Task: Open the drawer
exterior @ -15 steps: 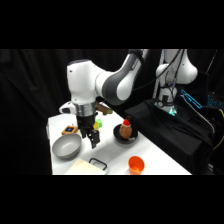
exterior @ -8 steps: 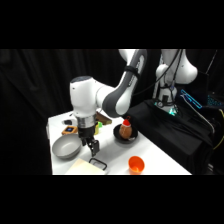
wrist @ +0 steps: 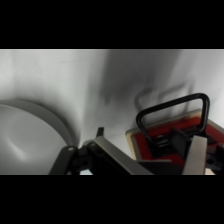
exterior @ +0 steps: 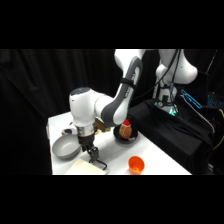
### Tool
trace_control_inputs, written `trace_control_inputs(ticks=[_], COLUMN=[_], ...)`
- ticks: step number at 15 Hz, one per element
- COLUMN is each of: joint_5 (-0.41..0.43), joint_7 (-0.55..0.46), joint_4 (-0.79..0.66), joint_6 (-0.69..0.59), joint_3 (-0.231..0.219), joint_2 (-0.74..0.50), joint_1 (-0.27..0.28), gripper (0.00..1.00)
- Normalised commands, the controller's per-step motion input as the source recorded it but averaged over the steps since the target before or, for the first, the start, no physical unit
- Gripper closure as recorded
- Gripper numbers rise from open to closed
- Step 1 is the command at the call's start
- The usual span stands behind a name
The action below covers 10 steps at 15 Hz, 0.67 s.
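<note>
Your gripper (exterior: 93, 156) is hanging low over the front-left part of the white table (exterior: 155, 157), right at the drawer (exterior: 86, 168), which is sitting at the table's near edge with its pale top face turned up toward the side camera. The thin black U-shaped handle (exterior: 100, 164) is sticking out from the drawer's right end, and the fingertips are coming down just at it. In the wrist view the handle (wrist: 172, 110) is arching up over the drawer's front (wrist: 165, 142), which is showing red here inside a pale rim. One light finger (wrist: 196, 155) is standing at the handle's right side and the other finger (wrist: 116, 156) is slanting in from the left below it; the two are standing apart, spread on either side of the handle's loop, and I can't tell whether either one is touching the bar.

The grey bowl (exterior: 66, 148) is sitting just to the left of the gripper, its rim (wrist: 47, 117) curving through the wrist view's left side. Further back, a dark plate with a red-capped bottle (exterior: 126, 130) is standing behind the arm, and an orange cup (exterior: 136, 164) is resting near the table's front edge, well apart from the drawer.
</note>
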Motion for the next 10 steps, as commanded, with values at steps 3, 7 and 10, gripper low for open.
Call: trace_control_inputs(ticks=[3, 7, 10], joint_5=[-0.023, -0.029, -0.031], joint_7=[-0.05, -0.06, -0.07], joint_4=[0.25, 0.23, 0.17], joint_6=[0.10, 0.12, 0.16], joint_3=[0.023, 0.026, 0.039], joint_2=[0.21, 0.22, 0.19], joint_1=[-0.013, -0.017, -0.026], gripper=[0.00, 0.00, 0.00])
